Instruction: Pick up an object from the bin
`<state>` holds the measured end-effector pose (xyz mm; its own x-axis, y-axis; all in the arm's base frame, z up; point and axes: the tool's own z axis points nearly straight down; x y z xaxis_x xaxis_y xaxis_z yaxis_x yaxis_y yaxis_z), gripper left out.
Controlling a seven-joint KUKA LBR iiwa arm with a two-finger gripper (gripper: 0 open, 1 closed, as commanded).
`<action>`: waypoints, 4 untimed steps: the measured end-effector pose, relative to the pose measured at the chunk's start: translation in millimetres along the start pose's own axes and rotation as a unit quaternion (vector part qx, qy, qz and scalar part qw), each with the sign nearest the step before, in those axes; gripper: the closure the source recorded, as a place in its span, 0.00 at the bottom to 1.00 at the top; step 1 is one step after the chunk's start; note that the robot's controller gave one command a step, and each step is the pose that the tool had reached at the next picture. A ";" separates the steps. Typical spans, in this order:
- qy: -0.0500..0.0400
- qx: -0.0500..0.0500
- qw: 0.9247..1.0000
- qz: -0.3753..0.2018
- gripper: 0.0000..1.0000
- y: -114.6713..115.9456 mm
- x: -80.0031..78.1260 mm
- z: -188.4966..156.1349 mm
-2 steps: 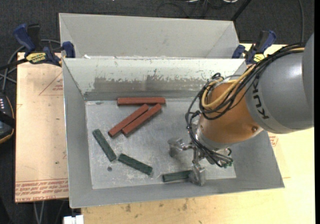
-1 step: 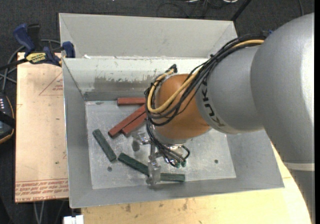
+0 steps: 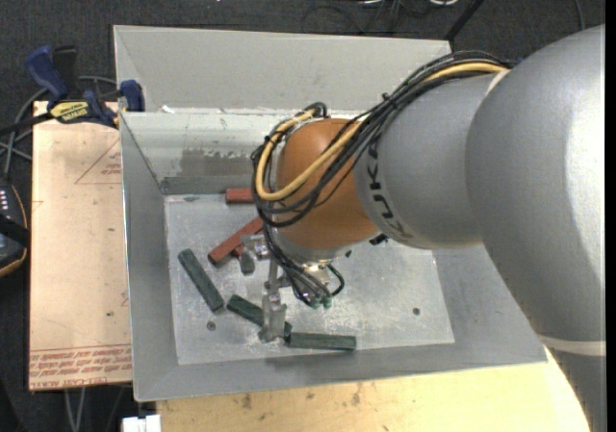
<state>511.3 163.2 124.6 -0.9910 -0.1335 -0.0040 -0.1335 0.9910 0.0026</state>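
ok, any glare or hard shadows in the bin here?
Camera view: even light, no hard glare on the bin floor; a dark smeared reflection on its back wall; only faint shadow around the gripper and the dark green block beside it.

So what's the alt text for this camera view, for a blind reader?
A grey robot arm reaches from the right into a grey metal bin, its tool down by the end of a dark green bar near the front. Two more green bars and two red-brown bars lie to the left.
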 end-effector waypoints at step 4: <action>-0.002 0.000 0.999 0.041 1.00 18.2 12.7 -1.6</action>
<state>496.4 179.5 126.2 -0.9986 -0.0524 -0.0069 -0.0524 0.9986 0.0031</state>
